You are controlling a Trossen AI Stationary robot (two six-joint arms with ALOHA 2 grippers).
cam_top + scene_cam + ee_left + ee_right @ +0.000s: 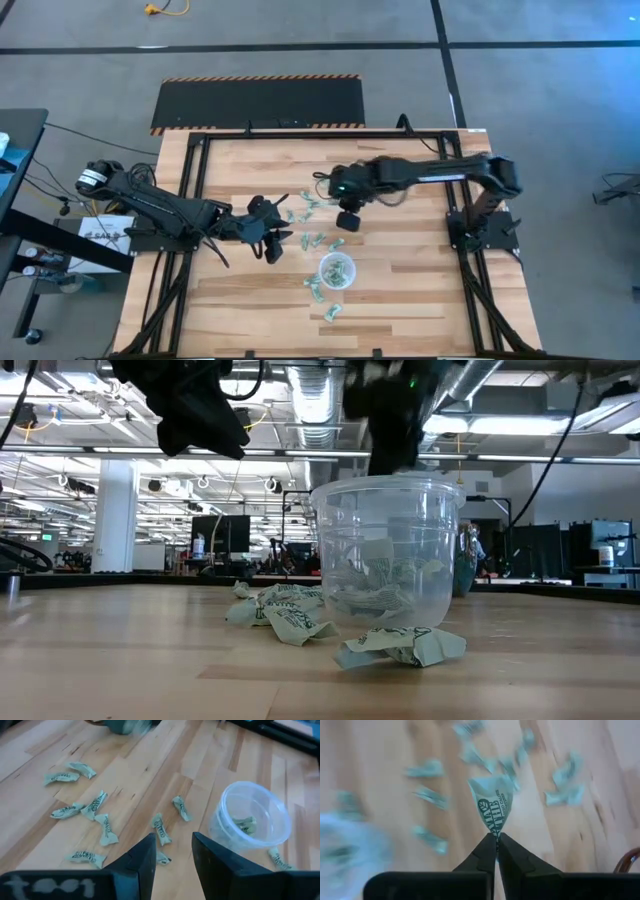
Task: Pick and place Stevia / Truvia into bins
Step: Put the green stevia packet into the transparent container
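Loose sachets [427, 795] under right gripper [496, 842], seemingly motion-blurred.

The green print on the sachet [492, 806] pinched by the right gripper [496, 841] seems to read "IN THE"; nothing else is legible.

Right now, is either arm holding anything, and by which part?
The right gripper pinches one Stevia sachet by its narrow end. The left gripper, jaws apart, holds nothing.
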